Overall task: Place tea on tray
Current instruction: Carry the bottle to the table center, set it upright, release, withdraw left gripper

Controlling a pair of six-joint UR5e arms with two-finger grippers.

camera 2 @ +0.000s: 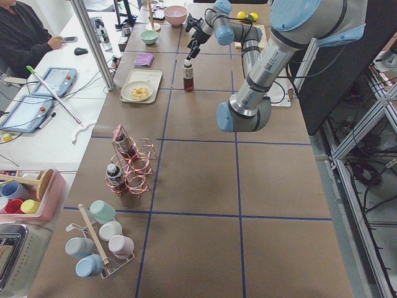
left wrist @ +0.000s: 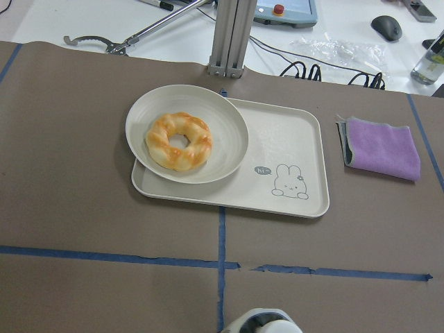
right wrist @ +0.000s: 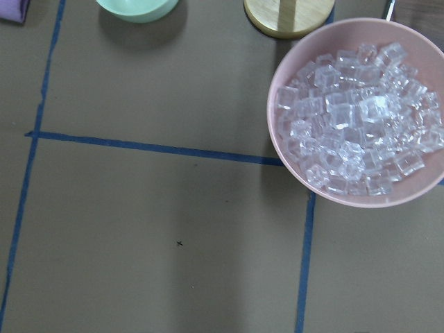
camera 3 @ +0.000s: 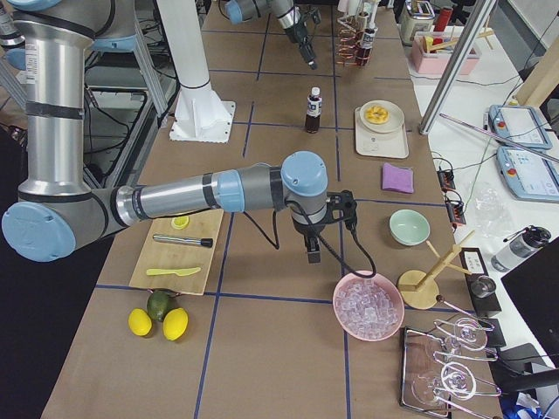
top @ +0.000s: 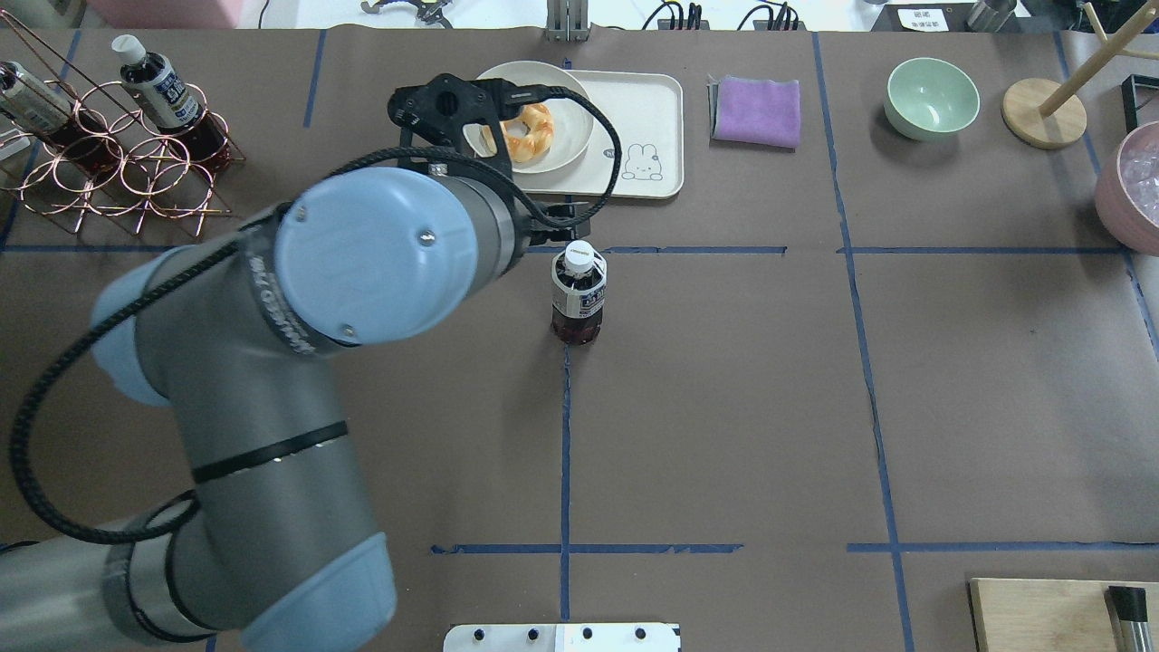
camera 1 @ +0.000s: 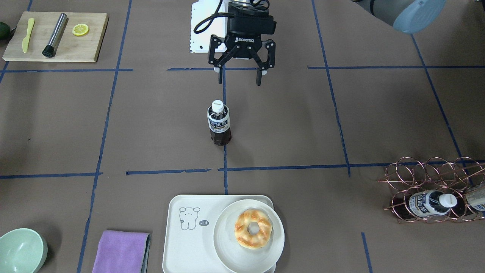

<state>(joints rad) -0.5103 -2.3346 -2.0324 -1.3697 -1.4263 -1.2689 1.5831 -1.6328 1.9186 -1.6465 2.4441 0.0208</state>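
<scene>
The tea bottle (camera 1: 219,123) stands upright on the brown table, dark liquid, white cap, white-and-navy label; it also shows in the overhead view (top: 579,294). My left gripper (camera 1: 239,81) is open and empty, raised above the table on the robot's side of the bottle. Only the bottle's cap (left wrist: 267,322) shows at the bottom edge of the left wrist view. The off-white tray (camera 1: 182,246) with a line-drawn animal lies beyond the bottle and holds a round plate (camera 1: 227,250) with a donut (camera 1: 253,228). My right gripper (camera 3: 313,253) points down near the ice bowl; it is open.
A copper wire rack (camera 1: 432,178) holds alike bottles (camera 1: 432,203). A purple cloth (camera 1: 121,252) and green bowl (camera 1: 21,250) lie beside the tray. A wooden board (camera 1: 91,45) carries tools and a lemon slice. A pink bowl (right wrist: 291,48) is full of ice.
</scene>
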